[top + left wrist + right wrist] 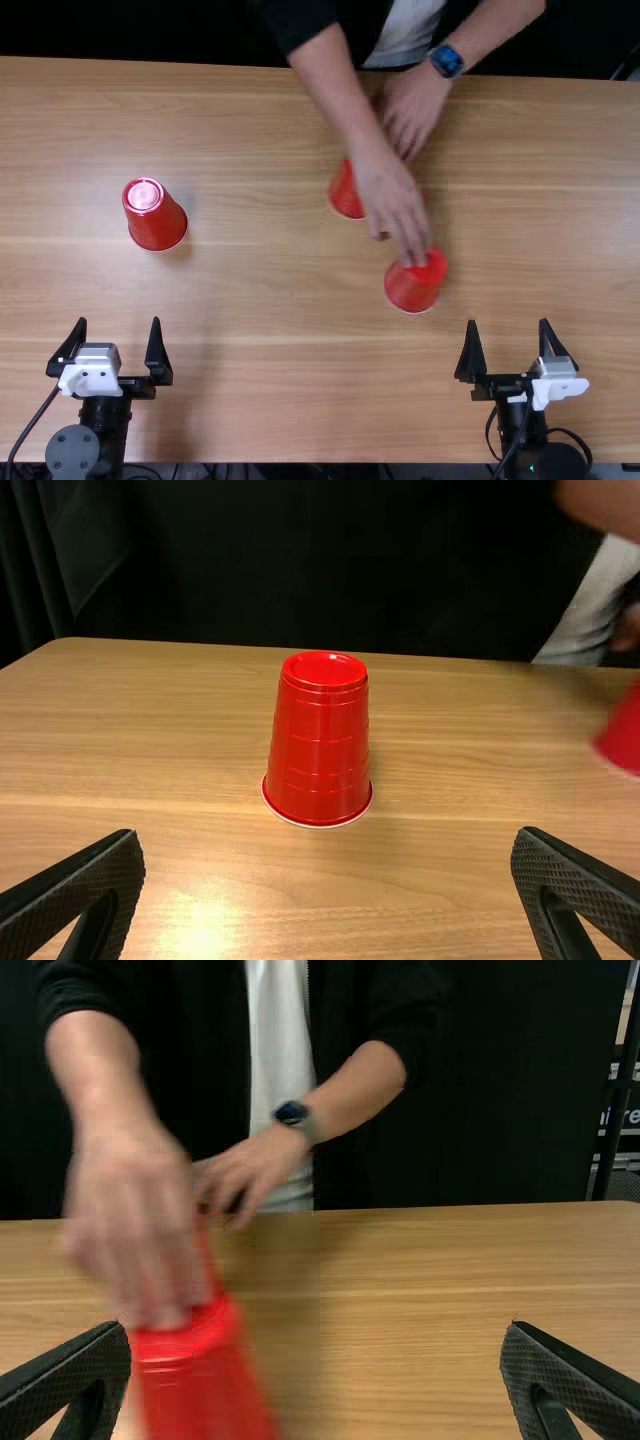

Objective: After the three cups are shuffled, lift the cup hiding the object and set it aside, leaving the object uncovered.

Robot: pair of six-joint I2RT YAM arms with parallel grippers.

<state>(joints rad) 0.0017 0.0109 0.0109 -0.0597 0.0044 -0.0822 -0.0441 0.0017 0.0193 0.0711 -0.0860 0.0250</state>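
While the left gripper [117, 335] and right gripper [507, 335] sat wide open at the table's [250, 320] near edge, a person's hand [395, 205] pressed on the near cup [416, 284]. The middle cup [343, 195] stood just behind, and the left cup [154, 215] well apart. Which cup hid the object couldn't be told. Hands covering two cups could make the robot lose track and lift the wrong one.

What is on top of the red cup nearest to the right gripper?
A person's hand rests on this cup, on its upturned base. Anything under the cup is hidden by its wall.
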